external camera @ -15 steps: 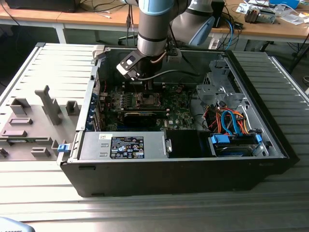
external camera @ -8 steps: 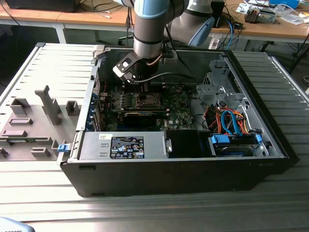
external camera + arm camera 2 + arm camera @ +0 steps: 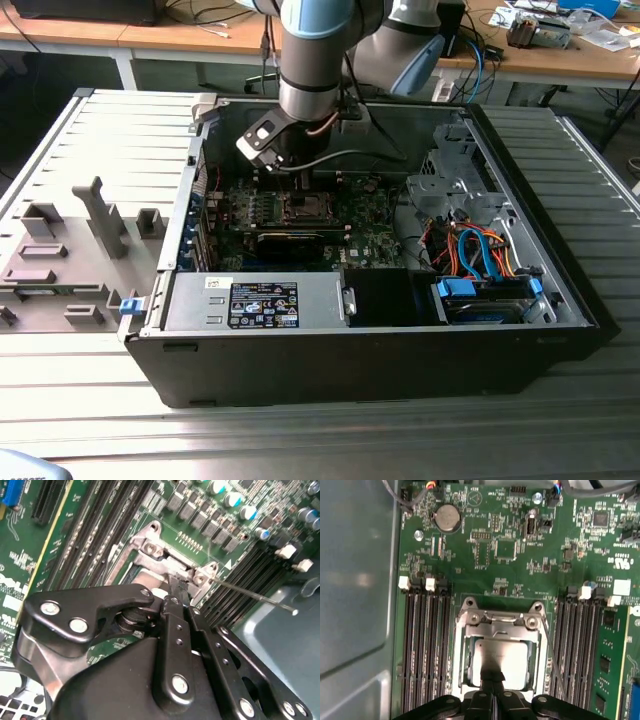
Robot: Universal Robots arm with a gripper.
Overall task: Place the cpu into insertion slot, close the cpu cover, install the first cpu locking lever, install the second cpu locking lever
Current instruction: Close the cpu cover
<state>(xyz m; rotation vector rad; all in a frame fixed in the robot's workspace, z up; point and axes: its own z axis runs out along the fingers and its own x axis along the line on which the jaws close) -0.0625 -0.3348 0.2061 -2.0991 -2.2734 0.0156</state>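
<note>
In the first wrist view the cpu (image 3: 507,656) lies flat in the insertion slot (image 3: 458,655) on the green motherboard (image 3: 510,550). The cpu cover (image 3: 500,629) is down around it, and the silvery top shows through the cover's window. My gripper (image 3: 492,674) is shut with nothing between its fingers, its tips right over the cpu's near edge. The second wrist view shows the same shut tips (image 3: 176,582) at the cover's bracket end (image 3: 150,560). A thin wire locking lever (image 3: 551,650) (image 3: 250,595) stands free beside the socket. In the exterior view the gripper (image 3: 296,188) hangs just above the socket (image 3: 303,208).
Black memory slots (image 3: 425,645) (image 3: 580,645) flank the socket on both sides. The open computer case (image 3: 560,300) walls the board in, with a power supply (image 3: 260,300) in front and coloured cables (image 3: 480,255) and drive bays toward the exterior view's right. A coin battery (image 3: 446,518) sits farther up the board.
</note>
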